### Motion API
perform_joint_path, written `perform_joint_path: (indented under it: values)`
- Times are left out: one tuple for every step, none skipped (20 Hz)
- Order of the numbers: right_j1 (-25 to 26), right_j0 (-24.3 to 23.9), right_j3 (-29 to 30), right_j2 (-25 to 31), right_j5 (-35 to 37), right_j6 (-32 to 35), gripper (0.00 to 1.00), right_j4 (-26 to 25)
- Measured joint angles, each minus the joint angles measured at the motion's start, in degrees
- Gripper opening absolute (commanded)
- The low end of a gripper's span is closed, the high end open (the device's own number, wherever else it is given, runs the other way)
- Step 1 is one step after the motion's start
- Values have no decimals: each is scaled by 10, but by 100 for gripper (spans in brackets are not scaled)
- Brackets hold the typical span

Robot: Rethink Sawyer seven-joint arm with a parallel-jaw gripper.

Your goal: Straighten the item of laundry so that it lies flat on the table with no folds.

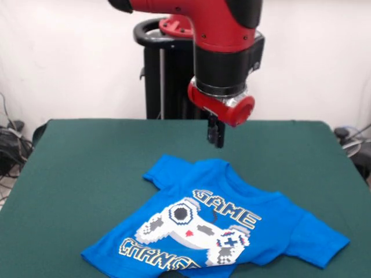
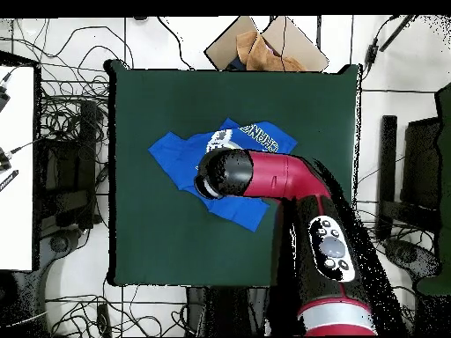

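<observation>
The item of laundry [image 1: 232, 226], a bright blue T-shirt with a white game-controller print, lies front up on the green table [image 1: 87, 156], near its middle. Its body is rumpled and the lower hem curls over the lettering. My gripper [image 1: 215, 142] hangs just behind and above the collar, clear of the cloth, its black fingers close together with nothing between them. From overhead, the arm's head covers the middle of the shirt [image 2: 181, 154] and hides the gripper. One sleeve shows on the left and the printed hem on the right.
The table [image 2: 158, 246] extends well beyond the shirt on all sides. A cardboard box [image 2: 264, 44] sits past its far edge in the overhead view. Cables [image 2: 70, 132] cover the floor alongside the table.
</observation>
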Motion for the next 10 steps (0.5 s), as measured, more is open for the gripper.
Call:
perform_joint_path:
  values:
    - [-1, 3, -1, -2, -3, 0, 0, -10]
    - [-2, 7, -3, -5, -10, 0, 0, -27]
    - [-3, 12, -4, -7, -16, 0, 0, -44]
    - [-4, 16, -5, -10, -22, 0, 0, -58]
    - [-8, 29, -8, -15, -38, 0, 0, -95]
    - [-10, 34, -8, -17, -45, 0, 0, -108]
    - [-10, 37, -8, -17, -50, 0, 0, -117]
    - [-11, 40, -9, -17, -55, 0, 0, -123]
    - [-10, 47, -9, -17, -67, 0, 0, -138]
    - [-9, 49, -10, -17, -72, 0, 0, -142]
